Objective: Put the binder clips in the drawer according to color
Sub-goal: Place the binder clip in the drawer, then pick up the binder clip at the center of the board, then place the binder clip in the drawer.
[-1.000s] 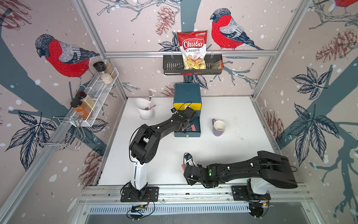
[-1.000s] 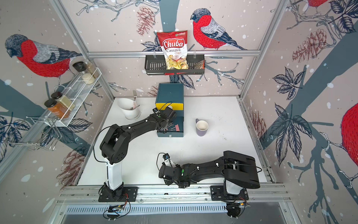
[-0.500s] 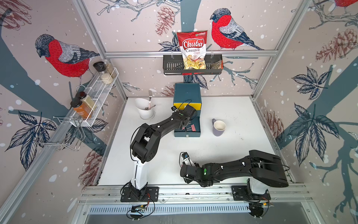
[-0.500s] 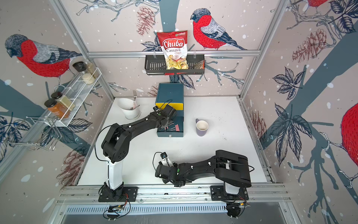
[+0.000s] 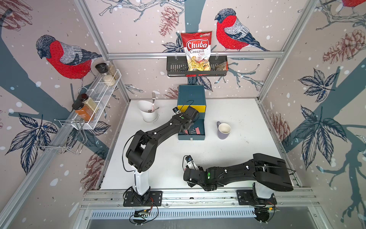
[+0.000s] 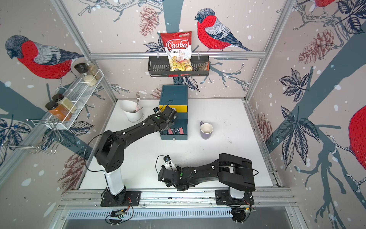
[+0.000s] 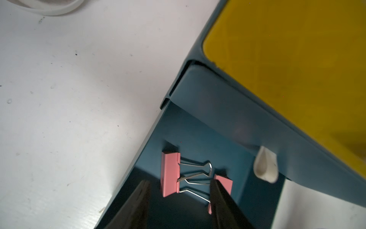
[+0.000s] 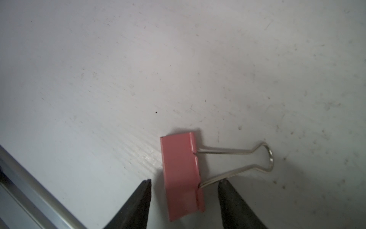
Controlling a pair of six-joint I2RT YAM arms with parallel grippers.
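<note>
Two black robot arms work over a white desk (image 5: 247,150) in a booth papered with red birds. At the back stands a small teal chest (image 5: 191,95) with a yellow top front. Its bottom drawer (image 5: 191,136) is pulled out toward the arms.

The left arm (image 5: 158,132) reaches over that drawer. Its wrist view shows the left tool (image 7: 179,183) released, jaws apart, high over the drawer. A pink clip (image 7: 171,174) lies flat on the drawer floor below the jaws, seemingly touched by neither. A second clip (image 7: 225,184), also pink, lies just beside it, partly behind one jaw. Both pinks share one drawer, which fits sorting by colour.

Near the desk's front edge the right arm (image 5: 237,170) lies low. The right tool (image 8: 185,181) is released too, with its jaws on either side of a third clip (image 8: 181,174). This clip is pink and lies flat on the desk, wire handles folded out to one side. One jaw tip sits at a handle wire. The straddle suggests a pinch across the clip's body comes next, then a carry to the open drawer.
</note>
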